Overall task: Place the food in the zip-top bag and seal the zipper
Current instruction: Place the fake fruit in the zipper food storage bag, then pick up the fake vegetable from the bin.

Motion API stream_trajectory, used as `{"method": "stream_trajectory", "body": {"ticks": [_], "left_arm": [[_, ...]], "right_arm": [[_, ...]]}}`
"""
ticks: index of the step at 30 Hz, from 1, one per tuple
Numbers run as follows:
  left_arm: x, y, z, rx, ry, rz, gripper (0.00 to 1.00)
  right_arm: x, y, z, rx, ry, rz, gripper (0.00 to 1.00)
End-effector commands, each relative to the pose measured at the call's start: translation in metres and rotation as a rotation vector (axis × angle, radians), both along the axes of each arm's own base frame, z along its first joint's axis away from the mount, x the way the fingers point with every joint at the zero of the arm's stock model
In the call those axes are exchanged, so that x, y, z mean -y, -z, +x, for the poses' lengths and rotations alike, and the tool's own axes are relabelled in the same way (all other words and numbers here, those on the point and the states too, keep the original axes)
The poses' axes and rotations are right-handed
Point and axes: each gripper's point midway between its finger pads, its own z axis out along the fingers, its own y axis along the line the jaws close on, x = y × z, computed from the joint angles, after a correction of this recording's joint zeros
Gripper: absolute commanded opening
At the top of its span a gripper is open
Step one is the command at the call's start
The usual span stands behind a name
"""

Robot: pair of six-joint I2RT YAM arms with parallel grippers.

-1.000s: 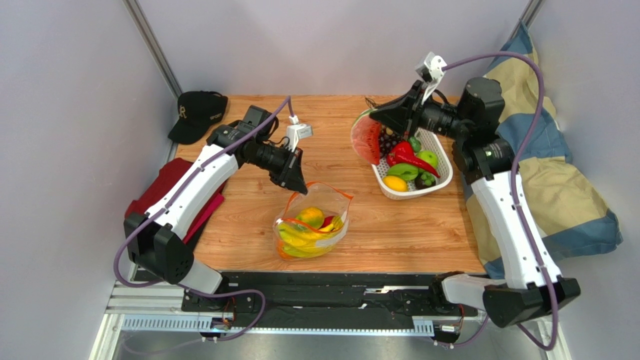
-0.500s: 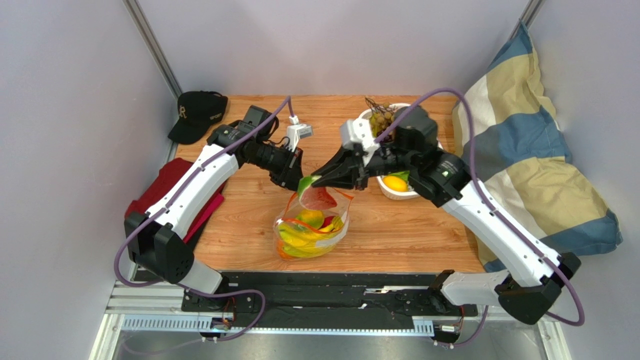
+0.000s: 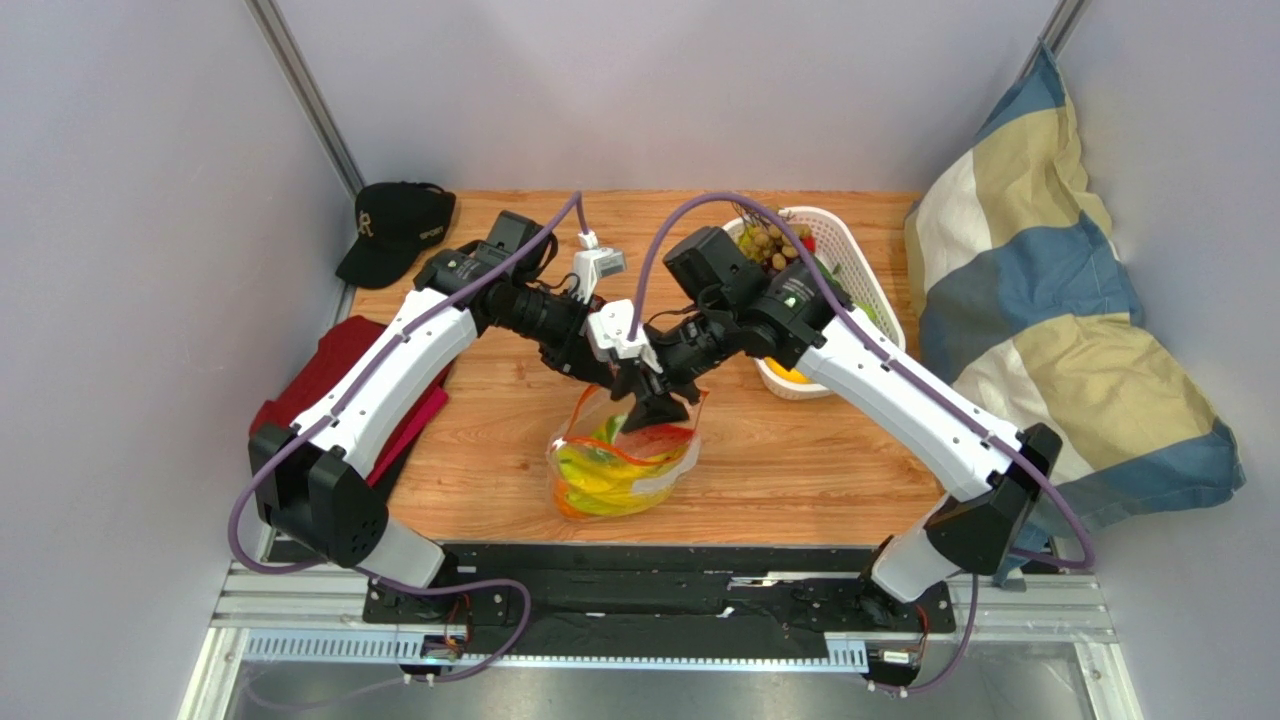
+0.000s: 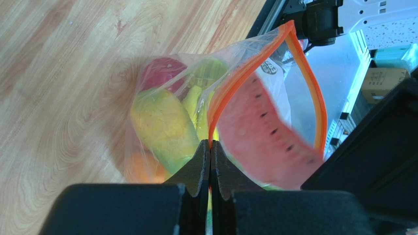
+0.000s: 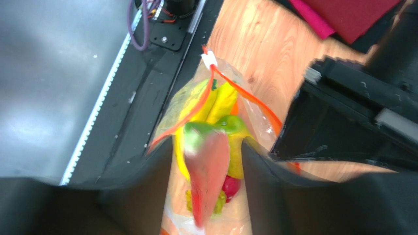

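The clear zip-top bag (image 3: 628,468) stands near the table's front with its mouth held wide. My left gripper (image 4: 210,145) is shut on the orange zipper (image 4: 245,73) at the bag's rim. Inside lie yellow bananas (image 4: 164,128) and a red round fruit (image 4: 164,73). A watermelon slice (image 4: 265,134) sits in the mouth of the bag. My right gripper (image 5: 207,145) hangs open right above the opening, with the blurred slice (image 5: 208,171) loose between its fingers, touching neither. The white slider tab (image 5: 209,58) is at the zipper's far end.
A white lattice basket (image 3: 869,288) with more food stands at the back right, partly behind my right arm. A black cap (image 3: 394,225) lies at the back left, a red cloth (image 3: 323,375) at the left edge, a striped pillow (image 3: 1052,300) to the right.
My right arm swung from the basket to the bag carrying the watermelon slice, then opened over the bag's mouth and let the slice go. My left gripper kept its hold on the rim.
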Motion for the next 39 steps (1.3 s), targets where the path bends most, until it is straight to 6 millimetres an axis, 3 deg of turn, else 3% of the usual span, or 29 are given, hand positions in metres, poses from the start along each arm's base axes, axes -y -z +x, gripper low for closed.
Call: {"method": "stream_trajectory", "body": {"ticks": [1, 3, 7, 10, 11, 13, 14, 16, 17, 24, 26, 30, 35, 39], "left_arm": [[0.004, -0.016, 0.003, 0.038, 0.011, -0.043, 0.0], [0.003, -0.017, 0.002, 0.041, 0.014, -0.043, 0.0], [0.002, -0.018, 0.001, 0.043, 0.014, -0.042, 0.0], [0.003, -0.018, 0.0, 0.044, 0.015, -0.044, 0.0], [0.003, -0.019, 0.001, 0.047, 0.015, -0.047, 0.0], [0.003, -0.019, 0.0, 0.047, 0.014, -0.049, 0.0], [0.003, -0.021, 0.001, 0.051, 0.015, -0.051, 0.0], [0.003, -0.022, 0.0, 0.053, 0.015, -0.056, 0.0], [0.003, -0.022, 0.0, 0.053, 0.015, -0.056, 0.0], [0.004, -0.02, 0.0, 0.051, 0.014, -0.059, 0.0], [0.003, -0.018, 0.0, 0.046, 0.013, -0.055, 0.0], [0.002, -0.017, 0.0, 0.049, 0.012, -0.049, 0.0], [0.0, -0.016, -0.001, 0.051, 0.014, -0.043, 0.0], [-0.001, -0.015, -0.001, 0.051, 0.013, -0.04, 0.0]], "right_arm": [[0.005, -0.016, -0.011, -0.022, 0.036, -0.058, 0.92], [0.004, -0.029, -0.002, 0.003, 0.092, -0.029, 0.99], [0.012, -0.059, 0.017, -0.015, 0.206, 0.071, 0.99], [0.035, -0.067, 0.051, -0.072, 0.346, 0.117, 0.97], [0.053, -0.068, 0.074, -0.11, 0.441, 0.128, 0.96], [0.072, -0.062, 0.095, -0.13, 0.522, 0.133, 0.94], [0.095, -0.057, 0.118, -0.123, 0.608, 0.133, 0.93], [0.12, -0.036, 0.141, -0.128, 0.703, 0.096, 0.92], [0.144, -0.026, 0.159, -0.126, 0.783, 0.079, 0.91], [0.25, 0.081, 0.239, 0.057, 1.069, -0.299, 0.81], [0.265, 0.108, 0.251, 0.083, 1.059, -0.397, 0.79], [0.29, 0.141, 0.274, 0.159, 1.068, -0.523, 0.75], [0.298, 0.176, 0.287, 0.176, 1.017, -0.612, 0.7], [0.3, 0.19, 0.293, 0.173, 0.996, -0.645, 0.64]]}}
